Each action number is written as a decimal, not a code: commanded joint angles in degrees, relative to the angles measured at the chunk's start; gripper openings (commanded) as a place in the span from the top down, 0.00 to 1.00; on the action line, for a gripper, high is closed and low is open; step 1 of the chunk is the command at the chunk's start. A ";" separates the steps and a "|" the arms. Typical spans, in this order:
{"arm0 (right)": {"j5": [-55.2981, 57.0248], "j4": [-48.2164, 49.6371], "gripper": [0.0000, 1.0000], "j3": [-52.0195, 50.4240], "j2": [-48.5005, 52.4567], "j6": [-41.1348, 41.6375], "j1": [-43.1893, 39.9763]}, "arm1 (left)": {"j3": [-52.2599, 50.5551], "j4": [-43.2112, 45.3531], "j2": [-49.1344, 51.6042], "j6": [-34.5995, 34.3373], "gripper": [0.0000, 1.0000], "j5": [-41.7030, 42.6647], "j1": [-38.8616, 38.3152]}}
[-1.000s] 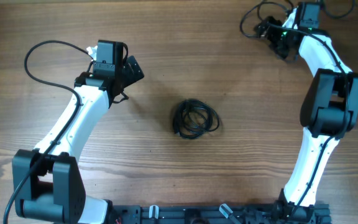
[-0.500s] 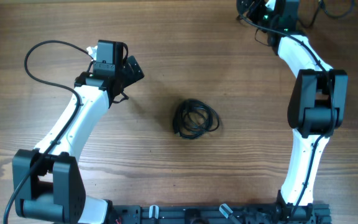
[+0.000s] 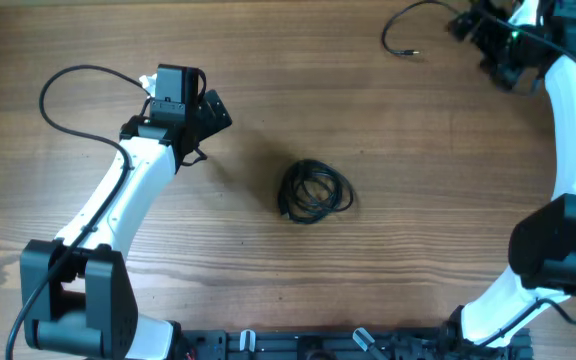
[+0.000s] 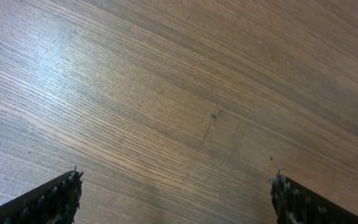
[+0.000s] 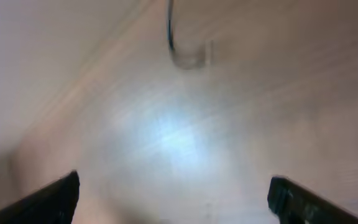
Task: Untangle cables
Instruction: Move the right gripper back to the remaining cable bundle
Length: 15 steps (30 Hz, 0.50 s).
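One strand (image 5: 171,34) blurred, cables (image 3: 314,191) coiled

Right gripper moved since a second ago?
Yes. The right gripper swung rightward, farther from the coiled cables, which stayed put.

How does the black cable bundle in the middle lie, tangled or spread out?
Tangled: the cables lie in one small coiled knot, loops overlapping, on the table.
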 commanded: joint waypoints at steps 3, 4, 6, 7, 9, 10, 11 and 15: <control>-15.80 -18.71 0.04 -2.95 -0.55 -22.32 8.13 | 0.31 0.13 0.11 -0.11 0.00 0.26 0.20; -15.82 -21.05 0.05 -2.95 -0.55 -24.20 10.51 | 0.31 0.13 0.11 -0.11 0.00 0.26 0.20; -14.27 -23.58 0.05 -2.95 -1.68 -24.17 14.97 | 0.31 0.13 0.11 -0.13 0.00 0.26 0.20; -13.00 -24.83 0.05 -2.95 -2.89 -24.15 16.48 | 0.31 0.13 0.11 -0.13 0.00 0.26 0.20; -8.04 -28.46 0.05 -2.95 -6.49 -23.96 19.26 | 0.31 0.13 0.11 -0.11 0.00 0.26 0.20; -5.46 -30.42 0.05 -2.95 -8.94 -23.80 20.87 | 0.31 0.13 0.11 -0.11 0.00 0.26 0.20; -3.56 -31.12 0.05 -2.95 -10.69 -22.40 22.14 | 0.31 0.13 0.11 -0.13 0.00 0.26 0.20; 1.66 -31.01 0.02 -2.95 -15.50 -20.33 30.62 | 0.31 0.13 0.11 -0.13 0.00 0.26 0.20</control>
